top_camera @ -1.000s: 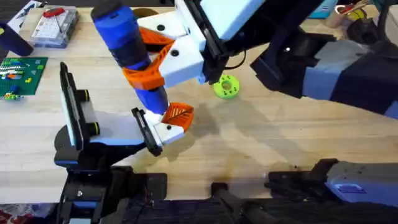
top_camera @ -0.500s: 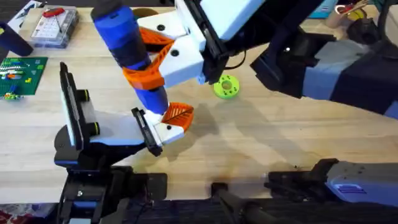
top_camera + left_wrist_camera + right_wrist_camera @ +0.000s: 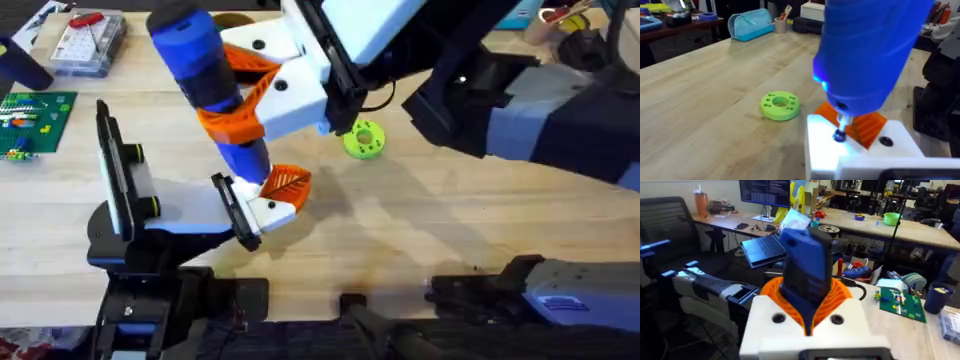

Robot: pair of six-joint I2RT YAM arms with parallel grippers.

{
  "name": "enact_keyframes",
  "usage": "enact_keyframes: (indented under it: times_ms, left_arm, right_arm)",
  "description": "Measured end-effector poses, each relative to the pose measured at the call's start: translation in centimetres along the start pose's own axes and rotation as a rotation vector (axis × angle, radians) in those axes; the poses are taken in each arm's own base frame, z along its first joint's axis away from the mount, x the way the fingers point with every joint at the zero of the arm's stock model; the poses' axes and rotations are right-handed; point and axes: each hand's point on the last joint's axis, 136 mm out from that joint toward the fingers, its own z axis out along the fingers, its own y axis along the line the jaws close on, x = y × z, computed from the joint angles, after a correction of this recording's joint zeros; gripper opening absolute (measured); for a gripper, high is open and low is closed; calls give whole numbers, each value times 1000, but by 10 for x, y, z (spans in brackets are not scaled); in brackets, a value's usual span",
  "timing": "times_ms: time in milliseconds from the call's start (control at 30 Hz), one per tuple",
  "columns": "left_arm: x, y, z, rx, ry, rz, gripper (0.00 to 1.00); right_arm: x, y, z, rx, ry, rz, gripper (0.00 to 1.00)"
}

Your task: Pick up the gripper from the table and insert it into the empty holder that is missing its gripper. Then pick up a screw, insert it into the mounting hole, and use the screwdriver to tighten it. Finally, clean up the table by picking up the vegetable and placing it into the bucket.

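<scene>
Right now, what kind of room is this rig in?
Likely a robotics lab or workshop. Behind the screwdriver there are workbenches with a laptop and a green toy-brick baseplate, and a parts box sits on the wooden table.

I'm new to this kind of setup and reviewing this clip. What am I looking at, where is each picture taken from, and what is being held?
It is a two-armed robot at a wooden table. One picture looks down from above the arms' bases; the other two come from cameras on the wrists. The right end effector, white with orange fingers, grips the blue screwdriver, also seen in its own wrist view. The left wrist view shows the screwdriver's metal tip on a dark screw in the white gripper, which sits at the black holder. A lime-green disc lies on the table nearby.
</scene>
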Motion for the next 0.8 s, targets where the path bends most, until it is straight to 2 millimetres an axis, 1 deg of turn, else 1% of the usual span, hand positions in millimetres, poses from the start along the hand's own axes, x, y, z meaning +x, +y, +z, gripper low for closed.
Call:
enact_keyframes:
  times_ms: [233, 467, 800]
  left_arm:
    - [0, 0, 0, 0, 0, 0, 12]
    - [0, 0, 0, 0, 0, -1, 12]
    - [0, 0, 0, 0, 0, 0, 12]
  right_arm:
    - [0, 0, 0, 0, 0, 0, 24]
    - [6, -4, 1, 6, 4, 14, 24]
    - [5, -4, 1, 7, 3, 11, 24]
